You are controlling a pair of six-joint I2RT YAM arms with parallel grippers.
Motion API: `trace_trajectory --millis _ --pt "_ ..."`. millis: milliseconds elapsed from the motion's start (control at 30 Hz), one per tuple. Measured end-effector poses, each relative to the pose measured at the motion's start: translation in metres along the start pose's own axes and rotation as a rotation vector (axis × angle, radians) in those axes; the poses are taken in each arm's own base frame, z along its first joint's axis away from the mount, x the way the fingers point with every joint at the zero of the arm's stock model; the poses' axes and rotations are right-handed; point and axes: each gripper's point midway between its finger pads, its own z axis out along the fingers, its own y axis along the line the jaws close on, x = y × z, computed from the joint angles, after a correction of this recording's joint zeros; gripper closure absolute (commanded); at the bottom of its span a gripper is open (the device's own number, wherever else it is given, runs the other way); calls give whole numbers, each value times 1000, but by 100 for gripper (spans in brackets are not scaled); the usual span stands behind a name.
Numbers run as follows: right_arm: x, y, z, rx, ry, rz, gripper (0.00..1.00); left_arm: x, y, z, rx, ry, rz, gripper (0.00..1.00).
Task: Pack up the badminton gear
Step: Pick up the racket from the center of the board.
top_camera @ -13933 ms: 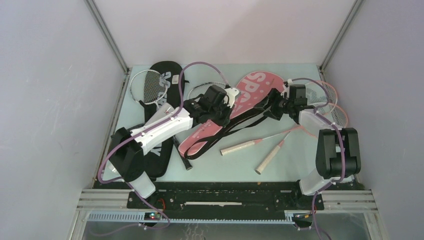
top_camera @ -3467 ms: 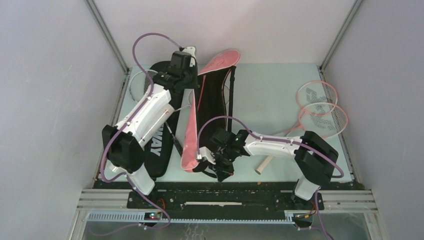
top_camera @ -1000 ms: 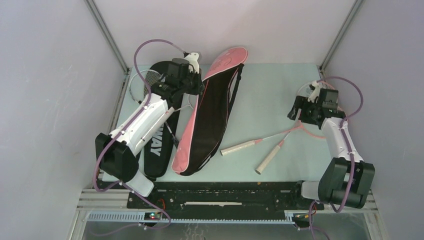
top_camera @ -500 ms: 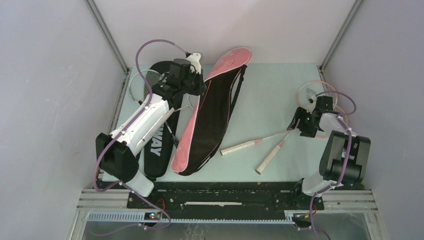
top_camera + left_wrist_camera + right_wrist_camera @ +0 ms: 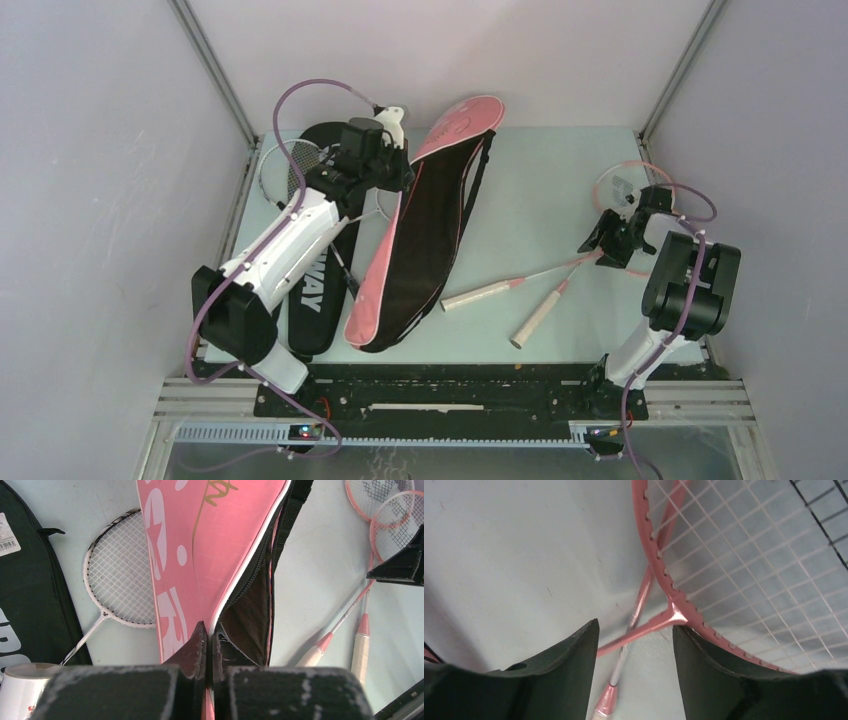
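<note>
My left gripper (image 5: 210, 641) is shut on the zipper edge of the pink racket cover (image 5: 180, 540), holding it lifted and open so its black lining shows (image 5: 430, 220). My right gripper (image 5: 634, 630) is open and low over the table, its fingers either side of the throat of a pink racket (image 5: 672, 616). A second pink racket's shaft (image 5: 640, 604) crosses beneath. Both heads (image 5: 640, 190) lie at the right, and the handles (image 5: 485, 293) point towards the middle. The black cover (image 5: 315, 290) and a white-framed racket (image 5: 122, 577) lie at the left.
A white tube (image 5: 20, 680) stands at the lower left of the left wrist view. The right arm's elbow (image 5: 690, 280) stands near the table's right edge. The enclosure walls close in left, right and behind the pale green table (image 5: 540, 180).
The right gripper came down and slightly nearer onto the pink rackets' throats, and its jaws narrowed. The left gripper kept its hold on the pink cover and lifted it.
</note>
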Motion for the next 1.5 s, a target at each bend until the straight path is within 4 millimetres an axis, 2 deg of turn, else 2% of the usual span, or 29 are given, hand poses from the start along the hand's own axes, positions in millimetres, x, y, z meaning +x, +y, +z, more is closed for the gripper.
trace_trajectory --millis 133,500,800,1267,1500 --pt "-9 3 5 -27 -3 31 45 -1 -1 -2 2 -4 1 100" --pt "-20 3 15 -70 -5 128 81 -8 -4 -9 9 -26 5 100" --pt "-23 4 14 -80 -5 161 98 -7 -6 -9 12 -25 7 100" --pt "-26 5 7 -69 -16 157 100 -8 -9 -11 17 -28 12 100" --pt "-34 18 -5 -72 -52 115 100 -11 -10 -14 20 -37 20 100"
